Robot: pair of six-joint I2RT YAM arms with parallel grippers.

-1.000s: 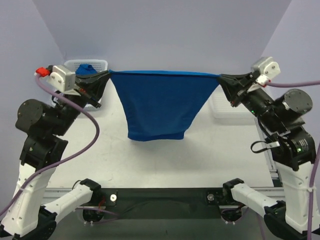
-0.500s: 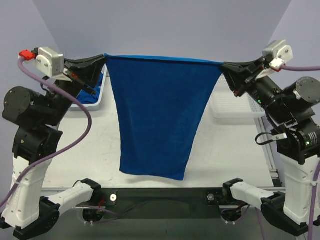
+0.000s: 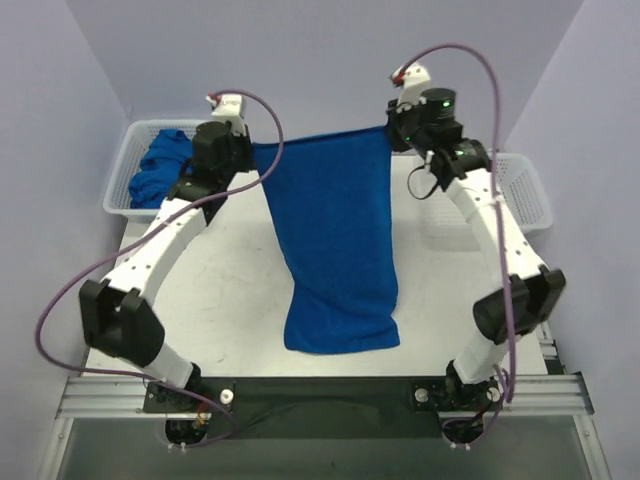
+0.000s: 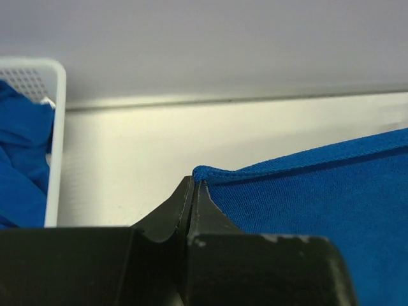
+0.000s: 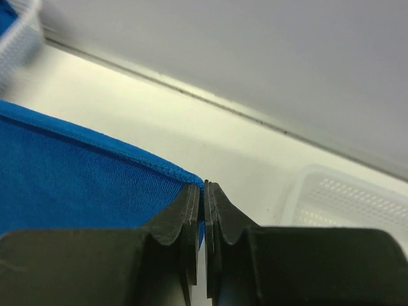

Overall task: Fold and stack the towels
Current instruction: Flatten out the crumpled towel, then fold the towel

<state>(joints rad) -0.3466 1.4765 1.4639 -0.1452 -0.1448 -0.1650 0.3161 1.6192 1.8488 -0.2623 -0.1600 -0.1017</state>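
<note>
**Top external view.** The held towel (image 3: 335, 250) hangs from the grippers over the middle of the table (image 3: 220, 290). Its far edge is stretched between the left gripper (image 3: 251, 150) and the right gripper (image 3: 389, 132), one far corner in each. Both arms reach to the far side. Judgement: the edge is kept taut so the cloth stays open and flat, ready for folding. The long axis runs far to near. The gripped edge points to the back wall and the free end lies close to the near edge of the table, skewed a little to the right. The far part hangs well above the table. The heaped towels (image 3: 160, 168) sit crumpled in the left basket (image 3: 116, 195). The right basket (image 3: 532, 190) shows no cloth.

**Left wrist view.** The left gripper (image 4: 193, 187) has its jaws pressed together on the hemmed corner of the held towel (image 4: 319, 191). The hem runs off to the right, rising slightly. The left basket (image 4: 57, 127) stands beside it, apart, with the heaped towels (image 4: 19, 153) inside.

**Right wrist view.** The right gripper (image 5: 203, 190) is pinched tight on the opposite corner of the held towel (image 5: 76, 185), with only a sliver of cloth between the jaws. The hem runs off to the left. The right basket (image 5: 344, 197) is near, not touching.
</note>
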